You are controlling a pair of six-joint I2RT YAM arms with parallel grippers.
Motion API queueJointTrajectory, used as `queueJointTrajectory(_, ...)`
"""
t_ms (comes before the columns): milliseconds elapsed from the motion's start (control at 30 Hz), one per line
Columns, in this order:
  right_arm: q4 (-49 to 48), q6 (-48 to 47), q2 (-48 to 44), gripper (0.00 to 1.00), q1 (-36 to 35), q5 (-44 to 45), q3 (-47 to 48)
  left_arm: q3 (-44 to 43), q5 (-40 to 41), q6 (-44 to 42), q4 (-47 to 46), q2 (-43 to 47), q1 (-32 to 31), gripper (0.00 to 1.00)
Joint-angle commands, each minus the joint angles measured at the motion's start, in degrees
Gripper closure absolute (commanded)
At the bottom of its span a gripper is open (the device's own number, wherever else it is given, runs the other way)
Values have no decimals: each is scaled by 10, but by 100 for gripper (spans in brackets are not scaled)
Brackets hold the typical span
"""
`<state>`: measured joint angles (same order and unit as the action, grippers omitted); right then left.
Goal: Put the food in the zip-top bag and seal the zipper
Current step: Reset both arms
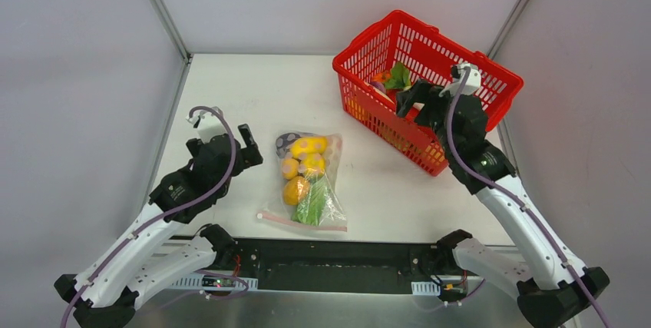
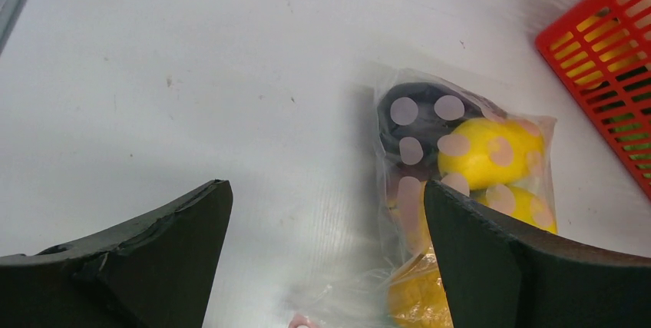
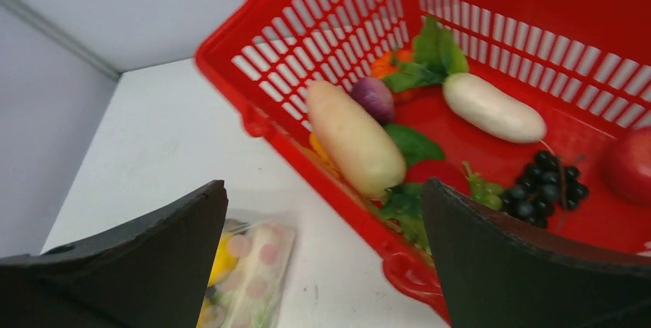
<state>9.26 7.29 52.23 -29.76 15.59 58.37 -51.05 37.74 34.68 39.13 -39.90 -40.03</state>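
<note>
White table (image 1: 253, 90) holds your filled bag (image 1: 307, 178); your left gripper (image 1: 249, 146) gapes beside it, your right gripper (image 1: 411, 101) gapes above the basket (image 1: 491, 74).

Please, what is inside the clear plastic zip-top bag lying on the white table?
Inside the clear plastic zip-top bag show yellow round toy pieces, an orange one, a green leafy one and a dark one. Anything beneath them is covered.

Red mesh basket (image 1: 376, 113) at far right of white table (image 1: 253, 90), grey walls (image 1: 77, 74) around
</note>
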Motion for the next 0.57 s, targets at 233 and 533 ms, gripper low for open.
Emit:
queueJointTrajectory(233,88,98,43,0,131,-85,56,-19,88,16,40,42,2,1)
queueJointTrajectory(533,62,102,43,0,131,-173,33,-41,96,14,53,13,2,1)
